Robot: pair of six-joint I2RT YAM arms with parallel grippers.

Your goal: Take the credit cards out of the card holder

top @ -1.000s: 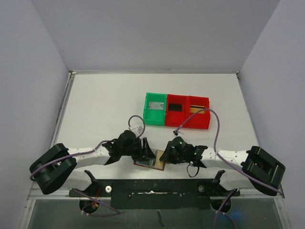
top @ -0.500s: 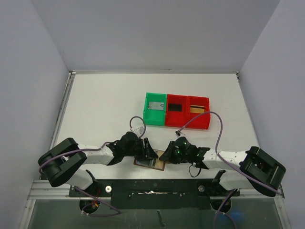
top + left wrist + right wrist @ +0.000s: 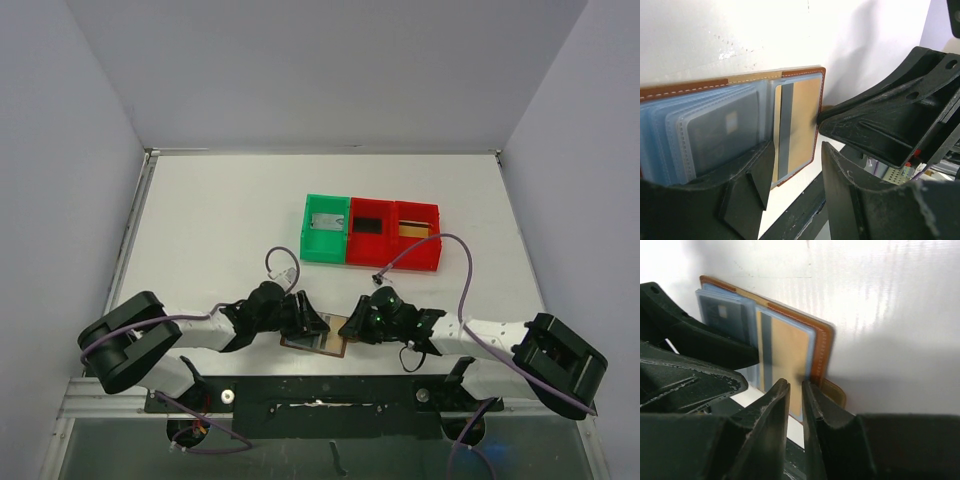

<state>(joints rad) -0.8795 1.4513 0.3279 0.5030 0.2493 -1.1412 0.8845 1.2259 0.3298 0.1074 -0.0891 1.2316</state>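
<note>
Wallet (image 3: 322, 342) lies open between both grippers and has not moved. Inside it, the golden card (image 3: 802, 125) sits in the right sleeve and a grey card (image 3: 725, 130) in the left sleeves. Over the wallet the left gripper (image 3: 796, 150) has narrowed, yet its jaws stand apart above the golden card. At the wallet's right edge the right gripper (image 3: 796, 385) has shifted slightly right, jaws almost together. If it pinches something, I cannot tell. Probably the pulling begins soon.

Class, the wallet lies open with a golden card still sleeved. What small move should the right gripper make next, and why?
Probably pinch the golden card at its near edge with the right gripper: its almost-closed fingertips sit right there, while the left gripper, open, is over the card holder.
</note>
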